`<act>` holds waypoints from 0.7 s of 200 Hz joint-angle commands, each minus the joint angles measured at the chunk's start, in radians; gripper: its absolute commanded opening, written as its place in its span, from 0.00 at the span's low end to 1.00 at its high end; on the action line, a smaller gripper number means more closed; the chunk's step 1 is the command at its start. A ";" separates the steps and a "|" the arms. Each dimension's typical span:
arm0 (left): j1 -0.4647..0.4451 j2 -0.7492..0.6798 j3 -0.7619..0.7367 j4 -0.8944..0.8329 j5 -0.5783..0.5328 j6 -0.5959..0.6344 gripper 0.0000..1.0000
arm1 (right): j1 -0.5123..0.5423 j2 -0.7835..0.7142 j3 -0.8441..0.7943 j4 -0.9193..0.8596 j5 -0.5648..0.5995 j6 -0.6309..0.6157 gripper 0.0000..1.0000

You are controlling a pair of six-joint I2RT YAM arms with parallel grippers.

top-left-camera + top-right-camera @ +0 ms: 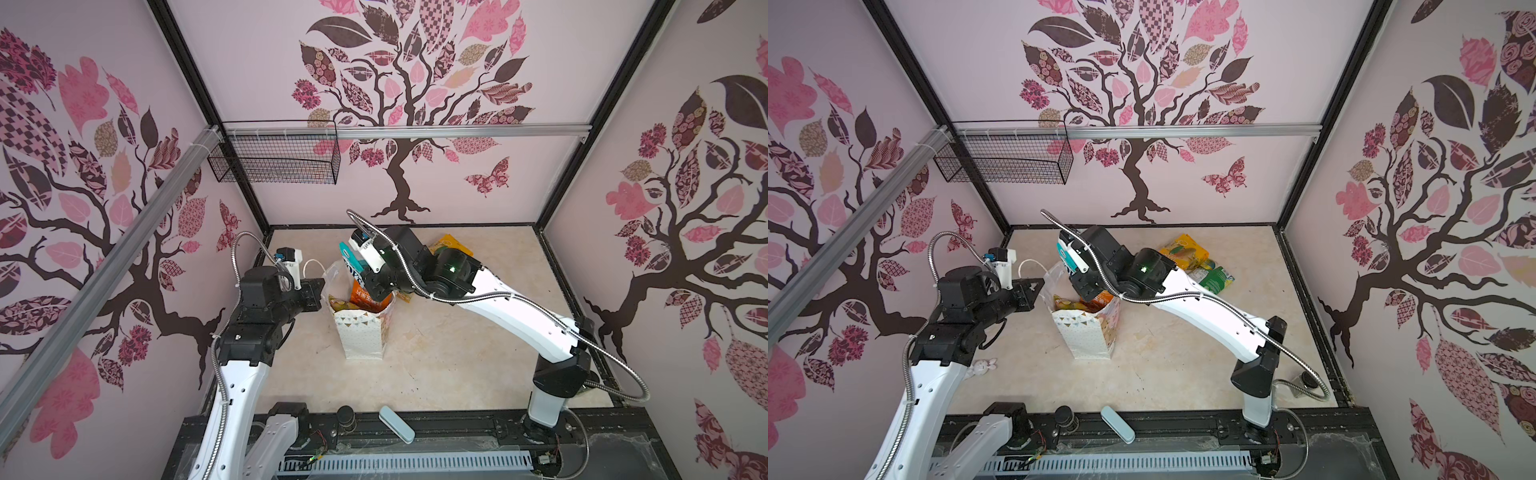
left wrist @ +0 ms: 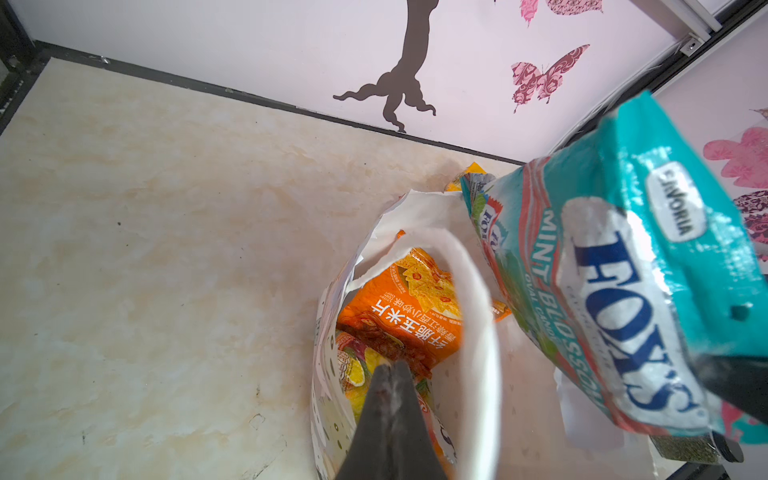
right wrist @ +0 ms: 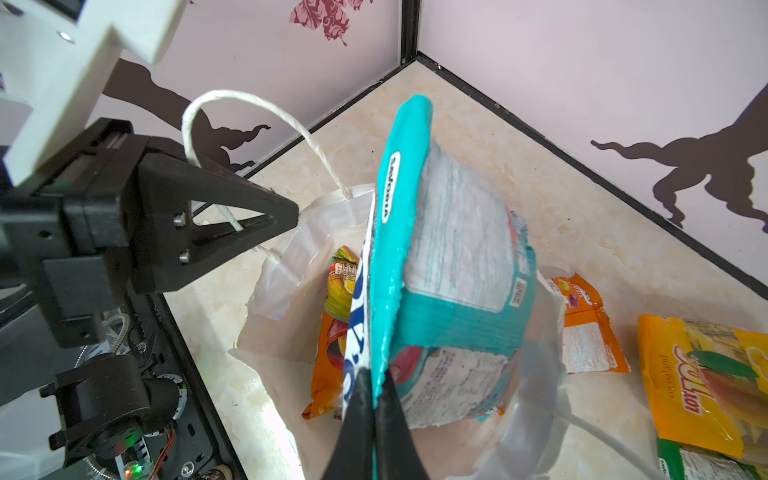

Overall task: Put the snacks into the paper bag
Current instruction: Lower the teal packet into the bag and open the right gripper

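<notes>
The white paper bag (image 1: 361, 336) (image 1: 1088, 336) stands upright mid-table with its mouth open. My left gripper (image 1: 321, 293) (image 2: 390, 368) is shut with the bag's cord handle (image 3: 249, 99) looped around its fingers. Over the mouth, my right gripper (image 1: 368, 278) (image 3: 376, 386) is shut on a teal FOX'S packet (image 2: 623, 291) (image 3: 457, 249), whose lower end dips into the bag. An orange packet (image 2: 407, 316) and a yellow multicolour one (image 2: 357, 370) lie inside. A yellow packet (image 1: 1185, 249), a green one (image 1: 1217, 280) and a small orange one (image 3: 586, 324) lie on the table behind the bag.
A black wire basket (image 1: 274, 162) hangs on the back rail at the left. A pale blue case (image 1: 397, 424) and a black-lidded jar (image 1: 345, 417) sit on the front ledge. A small plush toy (image 1: 982, 368) lies by the left arm.
</notes>
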 commanded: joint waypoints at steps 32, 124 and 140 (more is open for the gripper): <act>0.004 -0.015 -0.027 0.012 0.003 0.010 0.03 | 0.015 0.034 0.004 0.039 -0.065 0.013 0.15; 0.004 -0.017 -0.026 0.011 0.000 0.010 0.03 | 0.021 0.061 0.063 0.005 -0.011 0.002 0.31; 0.004 -0.017 -0.026 0.011 0.000 0.010 0.03 | 0.021 0.053 0.063 0.007 0.018 0.000 0.31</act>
